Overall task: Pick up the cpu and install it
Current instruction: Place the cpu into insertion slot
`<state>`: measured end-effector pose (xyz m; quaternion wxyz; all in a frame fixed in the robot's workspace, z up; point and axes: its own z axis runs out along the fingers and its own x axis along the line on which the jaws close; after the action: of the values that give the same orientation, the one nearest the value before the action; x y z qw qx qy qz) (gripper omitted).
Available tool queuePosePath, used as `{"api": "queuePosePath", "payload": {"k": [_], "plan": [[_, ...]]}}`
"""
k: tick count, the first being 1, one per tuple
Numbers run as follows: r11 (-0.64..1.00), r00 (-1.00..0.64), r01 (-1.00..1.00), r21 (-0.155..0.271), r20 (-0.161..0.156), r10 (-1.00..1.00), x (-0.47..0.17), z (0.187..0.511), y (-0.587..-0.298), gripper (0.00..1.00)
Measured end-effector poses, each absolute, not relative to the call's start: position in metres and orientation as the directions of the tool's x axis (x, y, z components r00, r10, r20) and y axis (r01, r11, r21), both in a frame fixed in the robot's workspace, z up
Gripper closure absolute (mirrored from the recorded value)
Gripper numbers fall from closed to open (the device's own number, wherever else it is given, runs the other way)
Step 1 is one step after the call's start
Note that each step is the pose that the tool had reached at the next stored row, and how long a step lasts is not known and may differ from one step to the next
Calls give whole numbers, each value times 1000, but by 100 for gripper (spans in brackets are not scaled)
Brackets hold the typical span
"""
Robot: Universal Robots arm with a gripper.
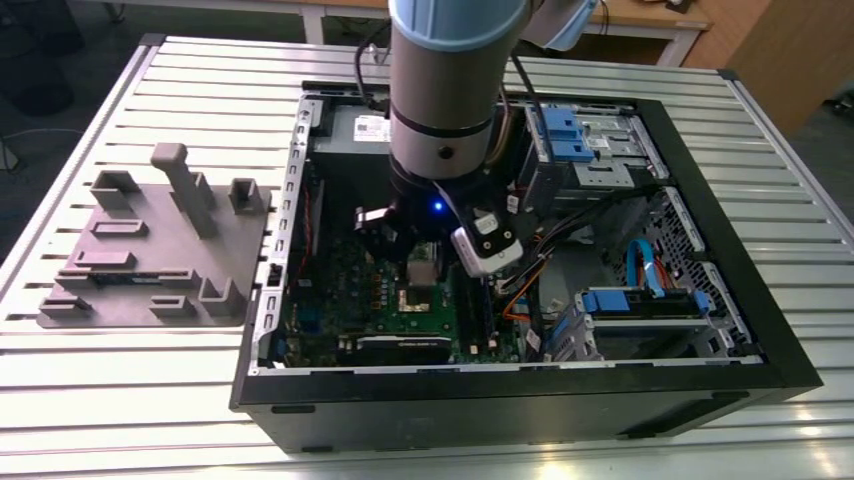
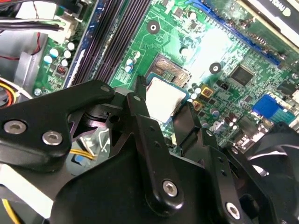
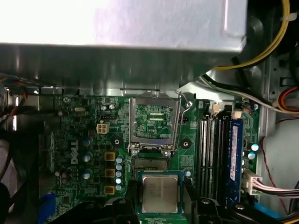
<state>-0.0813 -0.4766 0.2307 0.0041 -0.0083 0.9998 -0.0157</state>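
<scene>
Second wrist view: we see fingers (image 2: 140,107) clamped on cpu (image 2: 164,99), apparently hovering just beside open socket (image 2: 170,70).

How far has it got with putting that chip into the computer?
Pick-up looks done: the gripper is closed on the cpu, inside the computer case. In hand: the cpu hangs over the motherboard, right beside the socket. Left: it is not yet seated; the socket looks bare and its metal frame stands flipped open.
</scene>
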Motion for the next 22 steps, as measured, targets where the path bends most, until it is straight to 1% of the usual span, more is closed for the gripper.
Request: {"api": "queuePosePath", "payload": {"k": [14, 22], "plan": [[999, -1000, -17, -31, -8, -18, -85, 206, -482, 53], [999, -1000, -21, -31, -8, -22, -86, 203, -482, 53]]}}
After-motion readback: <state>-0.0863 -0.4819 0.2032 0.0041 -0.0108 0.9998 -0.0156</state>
